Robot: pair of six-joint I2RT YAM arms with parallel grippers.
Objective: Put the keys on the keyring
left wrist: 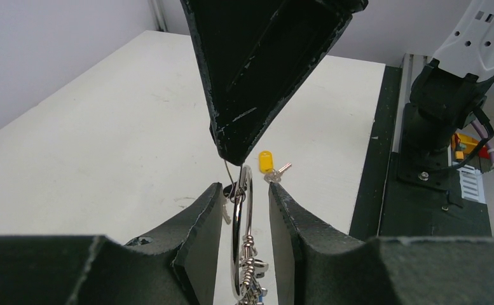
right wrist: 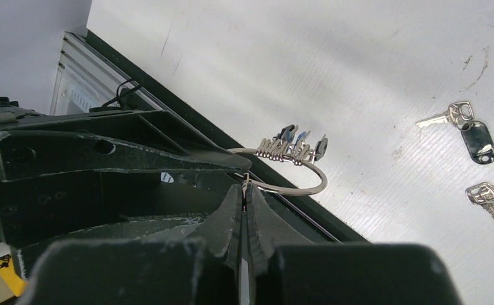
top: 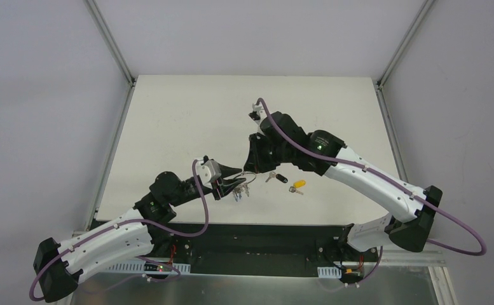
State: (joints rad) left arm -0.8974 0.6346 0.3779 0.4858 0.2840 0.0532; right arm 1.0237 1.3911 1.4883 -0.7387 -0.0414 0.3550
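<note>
The keyring is a large silver wire ring with a bunch of keys and tags. My right gripper is shut on the ring's top wire, as the right wrist view shows, and the ring loops out from its tips. In the left wrist view the ring stands upright between the fingers of my left gripper, with a gap on each side. The black-headed key and the yellow-headed key lie loose on the table to the right.
The white table ends at a black strip just in front of the grippers. The right arm's base stands on that strip. Metal frame posts rise at the table's far corners.
</note>
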